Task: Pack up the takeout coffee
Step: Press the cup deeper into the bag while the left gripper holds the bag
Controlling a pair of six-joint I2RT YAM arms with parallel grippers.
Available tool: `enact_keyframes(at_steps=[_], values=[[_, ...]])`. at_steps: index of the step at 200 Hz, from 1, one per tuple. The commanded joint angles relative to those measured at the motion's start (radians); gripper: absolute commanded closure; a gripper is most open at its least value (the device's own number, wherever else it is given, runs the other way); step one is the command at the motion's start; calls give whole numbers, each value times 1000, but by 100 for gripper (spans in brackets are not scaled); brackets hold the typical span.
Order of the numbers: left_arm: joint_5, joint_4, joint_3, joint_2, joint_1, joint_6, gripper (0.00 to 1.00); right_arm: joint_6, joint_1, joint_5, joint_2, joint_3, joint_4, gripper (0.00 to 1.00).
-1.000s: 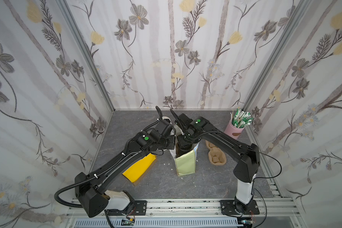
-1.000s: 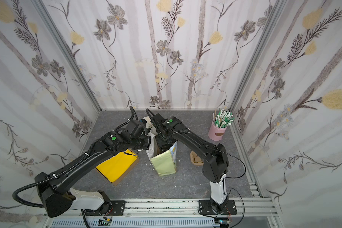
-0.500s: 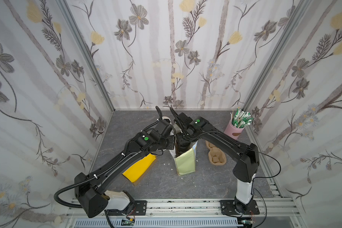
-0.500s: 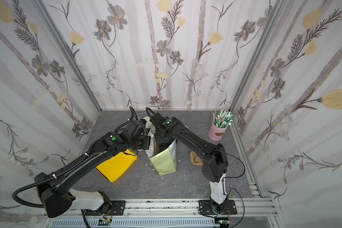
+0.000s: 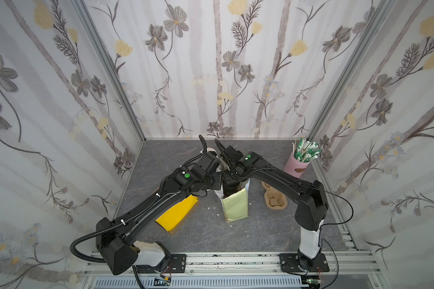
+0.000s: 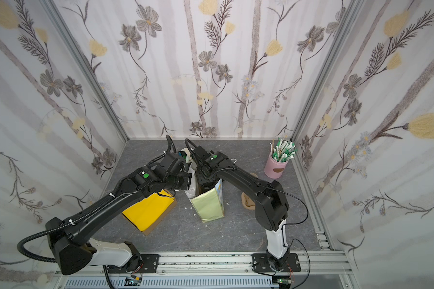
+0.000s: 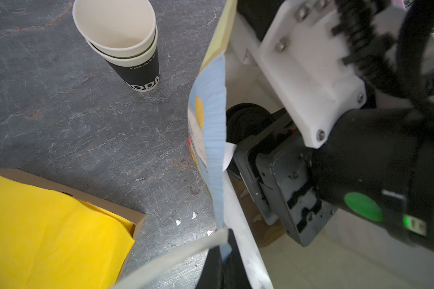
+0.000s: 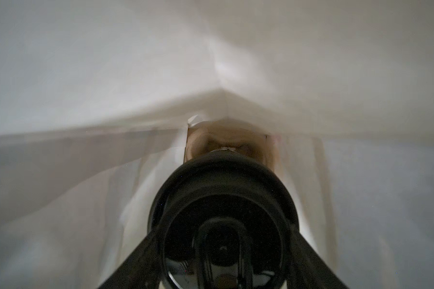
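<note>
A pale green paper bag (image 5: 236, 206) (image 6: 208, 206) stands upright mid-table in both top views. My right gripper (image 8: 224, 225) reaches down inside it, shut on the takeout coffee (image 8: 223, 185). Its black domed lid fills the right wrist view between my two fingers, with white bag walls all round. A brown cardboard piece (image 8: 236, 140) lies at the bag's bottom beneath the cup. My left gripper (image 7: 222, 265) (image 5: 218, 185) is shut on the bag's blue-edged rim (image 7: 214, 150) where the white handle strap meets it. From above, the cup is hidden by the right wrist.
A stack of lidless black cups (image 7: 125, 42) (image 5: 212, 151) stands behind the bag. To the left lies a cardboard box of yellow napkins (image 5: 178, 212) (image 7: 48, 225). A brown cup carrier (image 5: 274, 200) lies to the right, and a pink holder of sticks (image 5: 298, 165) stands at the back right.
The right wrist has shifted very slightly over the bag's mouth. The left arm and the bag have stayed where they were.
</note>
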Motion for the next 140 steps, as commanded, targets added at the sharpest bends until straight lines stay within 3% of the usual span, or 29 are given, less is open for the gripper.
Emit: enact_keyframes(at_steps=[1,140], values=[[-23,-15,-1,-10,0,-2,100,7,1,19,3,-4,41,55],[-13,-15,-7,-7,0,-12,100,-9,-2,39,17,-7,95,55]])
